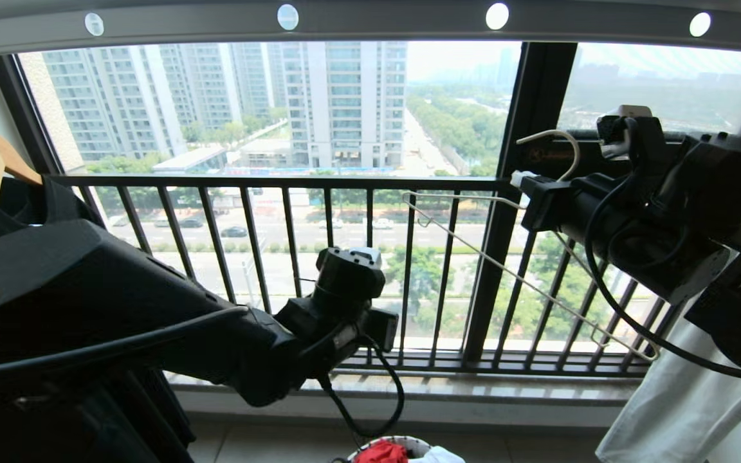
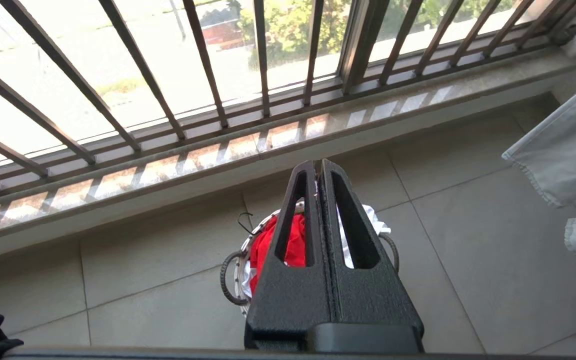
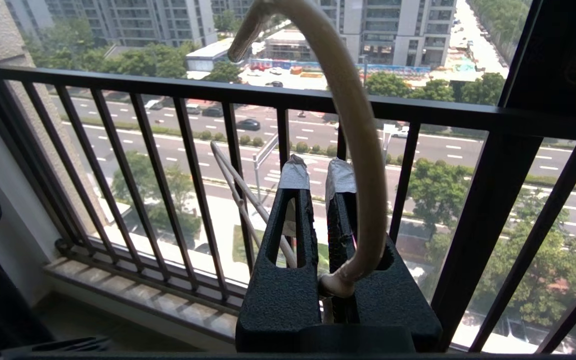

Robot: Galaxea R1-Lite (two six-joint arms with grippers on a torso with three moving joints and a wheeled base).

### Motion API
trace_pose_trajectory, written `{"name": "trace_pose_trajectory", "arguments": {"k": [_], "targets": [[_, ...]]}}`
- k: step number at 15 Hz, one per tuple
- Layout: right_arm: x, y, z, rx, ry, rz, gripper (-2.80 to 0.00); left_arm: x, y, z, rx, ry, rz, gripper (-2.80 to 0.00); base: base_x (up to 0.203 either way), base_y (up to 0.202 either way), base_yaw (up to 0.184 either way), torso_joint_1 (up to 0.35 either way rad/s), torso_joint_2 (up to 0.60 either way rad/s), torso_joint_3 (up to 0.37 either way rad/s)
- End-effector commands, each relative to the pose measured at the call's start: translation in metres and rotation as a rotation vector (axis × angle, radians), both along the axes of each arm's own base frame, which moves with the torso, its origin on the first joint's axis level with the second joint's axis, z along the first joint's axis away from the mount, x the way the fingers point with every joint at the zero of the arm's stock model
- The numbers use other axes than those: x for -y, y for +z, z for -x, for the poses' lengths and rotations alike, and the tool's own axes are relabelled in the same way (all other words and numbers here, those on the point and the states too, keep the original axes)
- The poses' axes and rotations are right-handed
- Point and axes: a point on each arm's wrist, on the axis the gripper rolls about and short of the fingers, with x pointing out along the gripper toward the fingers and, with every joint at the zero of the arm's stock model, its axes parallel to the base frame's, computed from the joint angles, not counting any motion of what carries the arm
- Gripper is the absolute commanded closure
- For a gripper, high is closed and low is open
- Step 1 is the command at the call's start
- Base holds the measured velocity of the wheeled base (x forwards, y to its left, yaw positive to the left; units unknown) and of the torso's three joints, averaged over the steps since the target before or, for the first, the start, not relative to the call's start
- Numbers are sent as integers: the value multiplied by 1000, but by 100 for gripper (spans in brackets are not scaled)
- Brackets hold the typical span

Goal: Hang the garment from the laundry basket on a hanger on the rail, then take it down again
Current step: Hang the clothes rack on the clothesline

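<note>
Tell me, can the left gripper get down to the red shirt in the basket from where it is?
Probably yes: the left gripper hangs above the laundry basket with nothing between it and the red garment, but its fingers are shut and must open first.

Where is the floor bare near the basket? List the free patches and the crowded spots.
Free: tiles between laundry basket and window sill; wider stretch between basket and hanging white cloth. Crowded: the basket itself, full with the red garment and white laundry.

Sunlit barred window [image 1: 267, 193], tiled floor [image 2: 468, 260]
</note>
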Motion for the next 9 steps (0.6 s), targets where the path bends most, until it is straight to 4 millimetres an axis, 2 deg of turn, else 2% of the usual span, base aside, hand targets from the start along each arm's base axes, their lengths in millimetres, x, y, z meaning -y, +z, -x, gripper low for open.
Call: {"name": "trace_pose_trajectory", "arguments": {"k": [1,3,5,9], "targets": [[5,12,12,13,-1,-5,0,-39,99,44,102,2,101,0,0,0,0,0,0,0],[8,20,24,3,3,-1,0,-66,141,73,124,2,129,0,0,0,0,0,0,0],[2,23,36,-33,33,10,0,-81,167,91,151,10,184,0,0,0,0,0,0,0],[15,44,63,-4,-60,-17,0,-99,189,105,205,26,238,0,0,0,0,0,0,0]]}}
